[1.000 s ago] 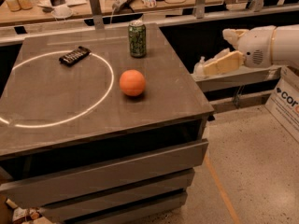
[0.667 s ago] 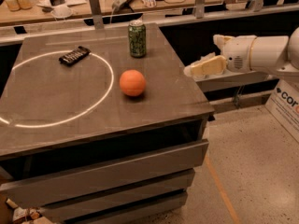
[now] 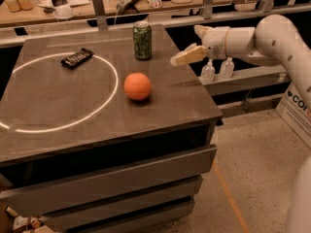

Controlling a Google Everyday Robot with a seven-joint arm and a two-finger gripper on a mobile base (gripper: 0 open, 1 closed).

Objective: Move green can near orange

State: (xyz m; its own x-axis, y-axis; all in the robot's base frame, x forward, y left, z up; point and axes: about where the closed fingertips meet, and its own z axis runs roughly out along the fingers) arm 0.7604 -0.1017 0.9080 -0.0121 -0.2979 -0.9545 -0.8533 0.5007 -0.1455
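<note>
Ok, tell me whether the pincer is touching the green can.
Apart. The camera view shows bare tabletop between the green can and the pincer near the table's edge.

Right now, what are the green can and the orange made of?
The green can looks like metal: glossy printed side, silvery top. The orange could be real fruit or plastic; its skin is smooth and matte. The gripper hovers right of the can, touching nothing.

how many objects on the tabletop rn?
3: green can at the back edge, orange mid-table in front of it, dark wrapped bar back left. Pincer hovers right of the can.
</note>
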